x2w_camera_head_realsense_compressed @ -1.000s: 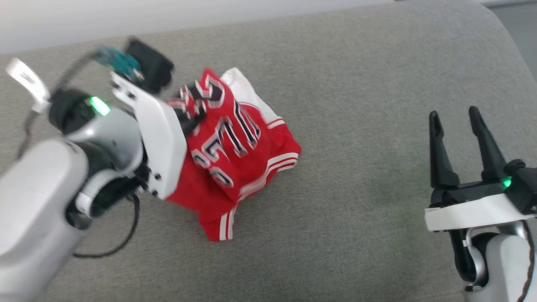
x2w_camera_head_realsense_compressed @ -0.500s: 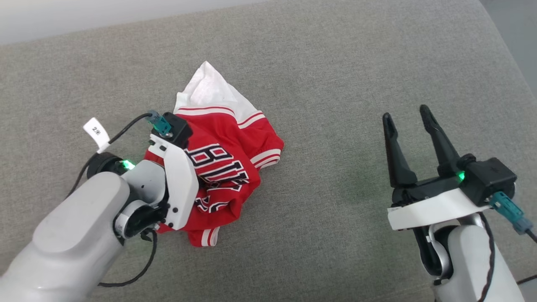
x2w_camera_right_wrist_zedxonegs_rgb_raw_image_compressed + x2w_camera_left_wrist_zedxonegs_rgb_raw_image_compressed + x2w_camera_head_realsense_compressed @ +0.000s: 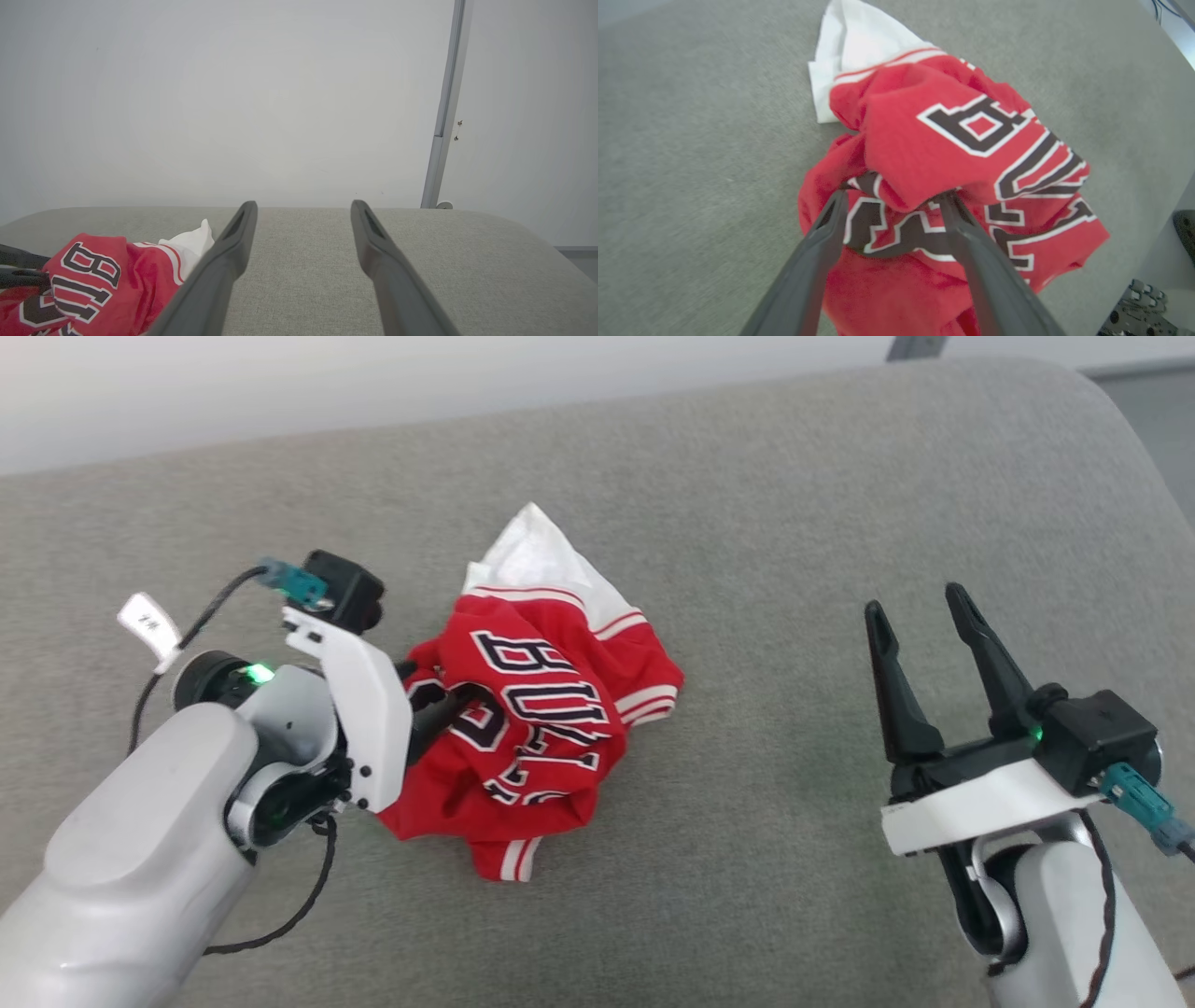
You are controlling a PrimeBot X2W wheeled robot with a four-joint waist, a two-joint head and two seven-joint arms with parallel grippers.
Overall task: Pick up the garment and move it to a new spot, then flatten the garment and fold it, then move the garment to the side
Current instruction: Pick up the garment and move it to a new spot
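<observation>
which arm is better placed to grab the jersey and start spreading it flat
Left: the left hand sits open in the garment folds; the right hand hangs open, well apart from it.

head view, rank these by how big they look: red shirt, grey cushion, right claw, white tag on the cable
1. grey cushion
2. red shirt, crumpled
3. right claw, likely nearer the camera, which may make it look bigger than it is
4. white tag

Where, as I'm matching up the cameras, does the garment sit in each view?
Head view: the garment lies crumpled, left of centre.
Left wrist view: centre, large.
Right wrist view: bottom left corner.
Shared landmark: its white sleeve, poking from the red heap.
</observation>
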